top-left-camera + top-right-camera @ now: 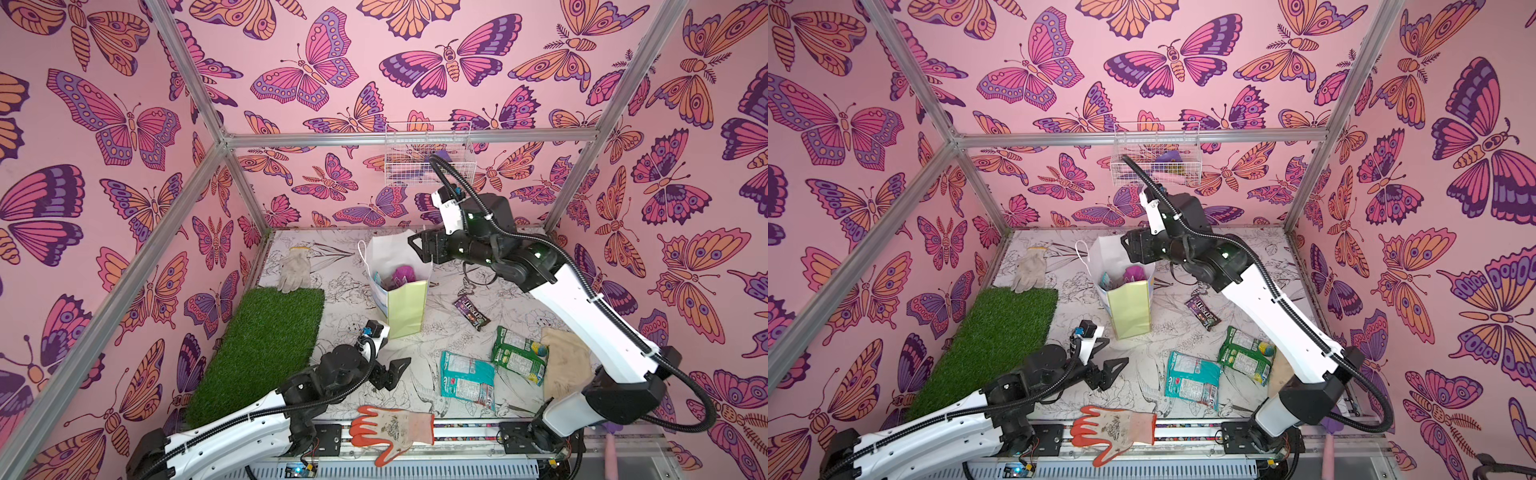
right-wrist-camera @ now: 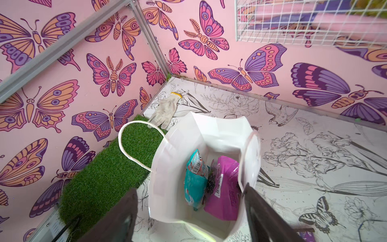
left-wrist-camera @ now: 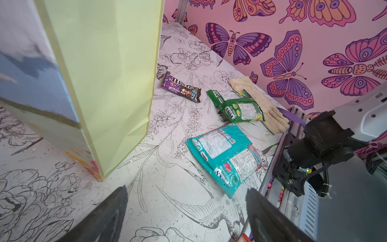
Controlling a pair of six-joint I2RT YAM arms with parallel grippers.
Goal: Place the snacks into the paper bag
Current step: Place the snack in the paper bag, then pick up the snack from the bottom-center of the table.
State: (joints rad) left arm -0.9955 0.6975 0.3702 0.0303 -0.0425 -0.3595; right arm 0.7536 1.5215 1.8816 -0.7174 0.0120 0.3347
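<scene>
right tool (image 1: 417,249) hangs wide and empty over the paper bag (image 1: 405,307), with the magenta packet (image 2: 224,188) inside. left tool (image 1: 395,373), also wide, sits low by the bag's front. the loose teal packet (image 1: 467,378) lies flat on the tabletop (image 1: 345,299) off the bag's front-right, nearest the left tool.

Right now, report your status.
Left hand open. Right hand open over paper bag; teal packet, magenta packet inside. Outside: M&M's packet, other teal packet, green packet overlapping pale glove.
</scene>
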